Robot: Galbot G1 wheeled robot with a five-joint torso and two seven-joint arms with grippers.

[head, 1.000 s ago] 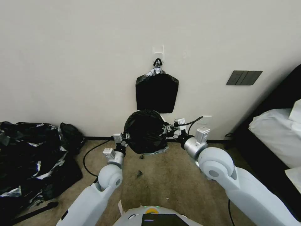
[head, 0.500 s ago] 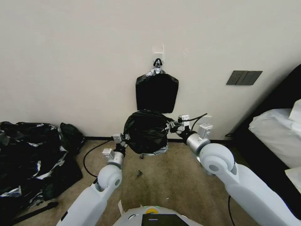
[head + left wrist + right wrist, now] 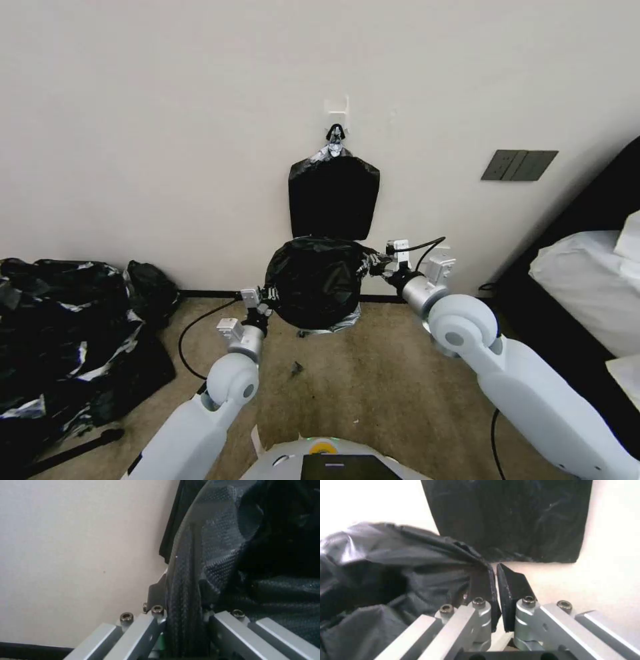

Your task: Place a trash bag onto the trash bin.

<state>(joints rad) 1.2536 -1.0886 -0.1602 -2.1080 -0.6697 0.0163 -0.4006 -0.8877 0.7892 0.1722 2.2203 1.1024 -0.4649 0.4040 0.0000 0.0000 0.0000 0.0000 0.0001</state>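
Trash bag (image 3: 313, 283) hangs stretched between my two grippers, just below the flat stack of black bags (image 3: 333, 198) clipped to the wall. My left gripper (image 3: 267, 295) sits at the bag's left edge, jaws pinching a fold of the textured plastic (image 3: 185, 600). My right gripper (image 3: 375, 262) is at the bag's right edge, jaws nearly pressed together on the rim (image 3: 466, 552). I see the bag ballooned open over where the trash bin would be; the bin itself is covered and I cannot tell its contents. Left of the bag, a heap of black plastic (image 3: 63, 333) lies on the carpet.
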